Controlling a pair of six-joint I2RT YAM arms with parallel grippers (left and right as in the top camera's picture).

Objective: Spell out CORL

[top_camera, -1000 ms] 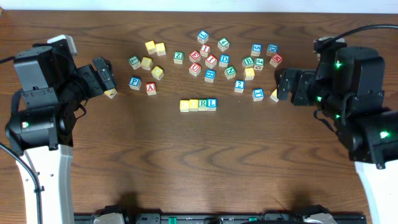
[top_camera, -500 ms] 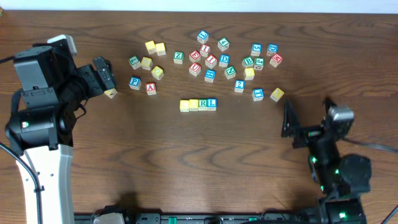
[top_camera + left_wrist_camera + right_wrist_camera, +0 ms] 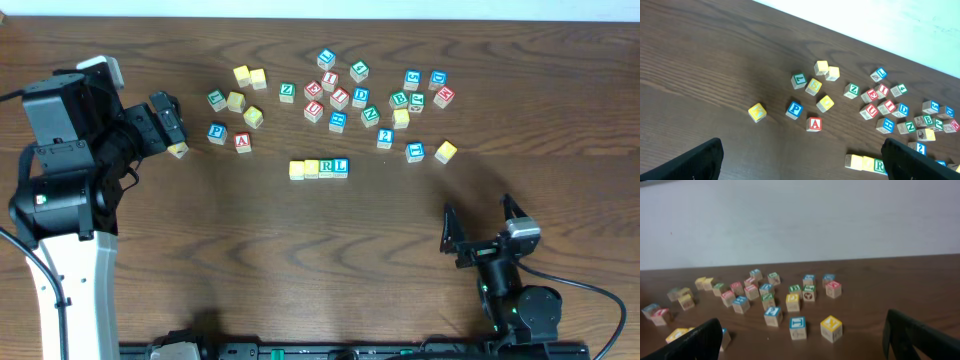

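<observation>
A row of four blocks [image 3: 319,168] lies mid-table: two yellow ones whose letters I cannot read, then a green R and a blue L. It also shows at the bottom right of the left wrist view [image 3: 865,163]. My left gripper [image 3: 170,120] is open and empty at the far left, beside a lone yellow block [image 3: 178,150], which also shows in the left wrist view [image 3: 757,112]. My right gripper [image 3: 478,213] is open and empty, low near the front right. It faces a yellow block [image 3: 831,328] and a blue block [image 3: 797,327].
Several loose letter blocks [image 3: 340,98] are scattered across the far half of the table, with a P [image 3: 217,132] and an A [image 3: 242,141] at the left. A yellow block [image 3: 446,151] sits at the cluster's right edge. The white wall [image 3: 800,220] lies behind.
My right arm has pulled back from the yellow block at the cluster's right edge, down to the front right of the table. The left arm and the blocks have not moved.
</observation>
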